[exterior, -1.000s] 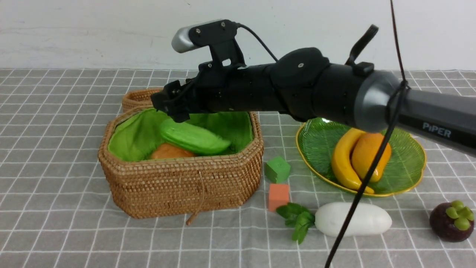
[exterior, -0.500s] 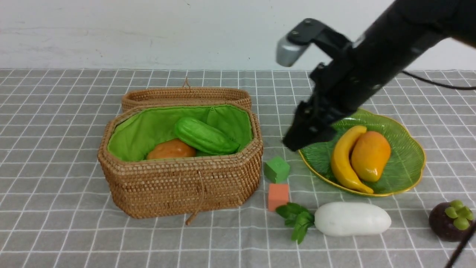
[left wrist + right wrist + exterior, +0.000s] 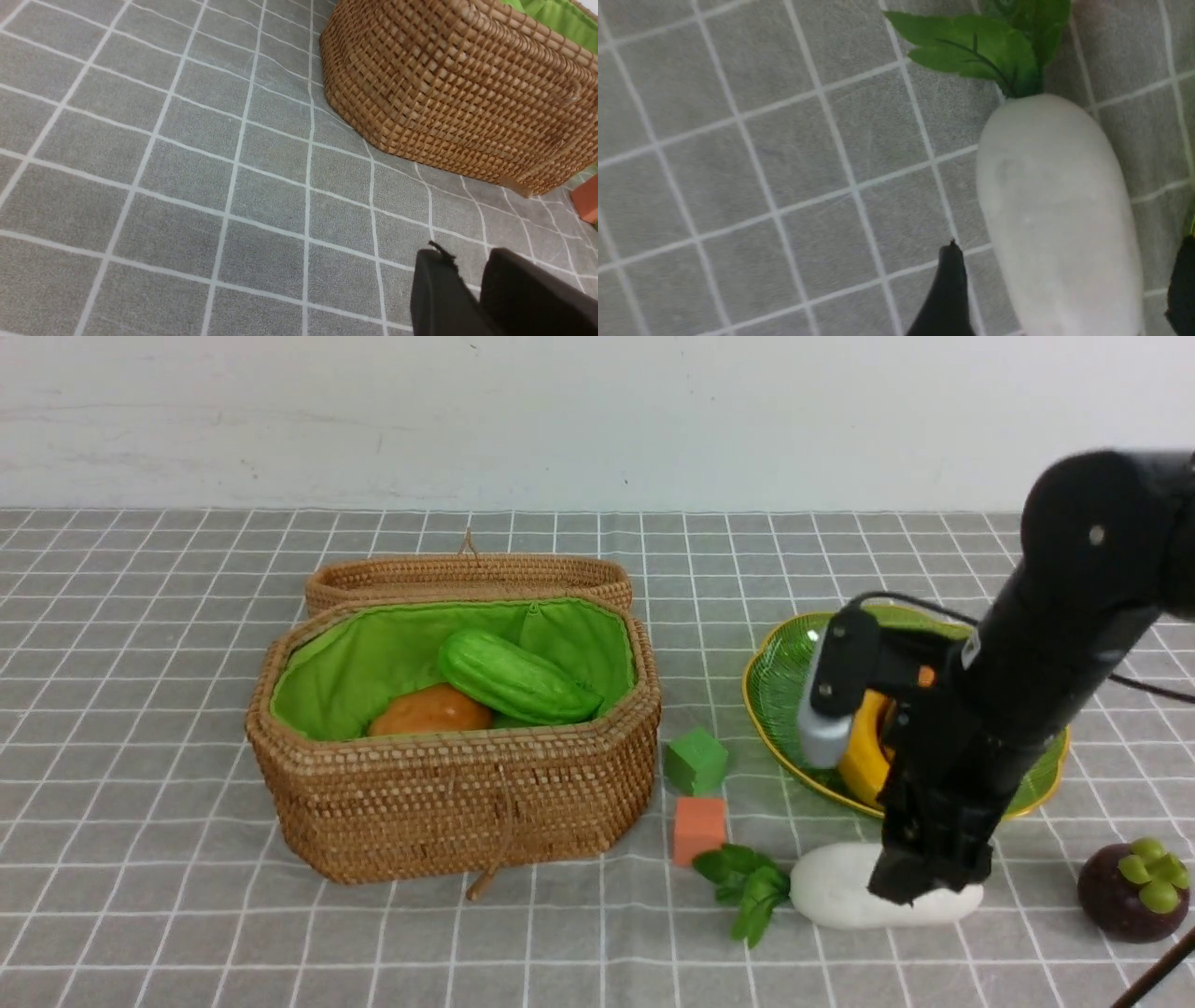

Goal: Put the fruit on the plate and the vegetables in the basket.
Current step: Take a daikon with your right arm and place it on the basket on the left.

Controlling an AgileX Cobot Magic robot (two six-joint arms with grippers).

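A white wall (image 3: 560, 411) stood behind the surface (image 3: 140, 709), which was covered in grey checked cloth. My right tool (image 3: 920, 887) hung spread over the white radish (image 3: 1055, 210), with its fingers (image 3: 948, 298) on either side of the body. The radish lay on the cloth, its leaves (image 3: 747, 887) beside the orange cube (image 3: 700, 828). Just behind, my arm hid much of the plate (image 3: 775, 681), where part of the banana (image 3: 864, 761) showed. The mangosteen (image 3: 1134, 891) sat on the cloth to the right. The green cube (image 3: 695, 761) lay between the plate and the basket (image 3: 448, 793), which held the gourd (image 3: 513, 677) and the potato (image 3: 429, 711). Its lid (image 3: 467, 581) lay behind it. My left tool (image 3: 469, 261) hovered over the cloth near the basket's wall, empty, its fingers close together. They did not meet.
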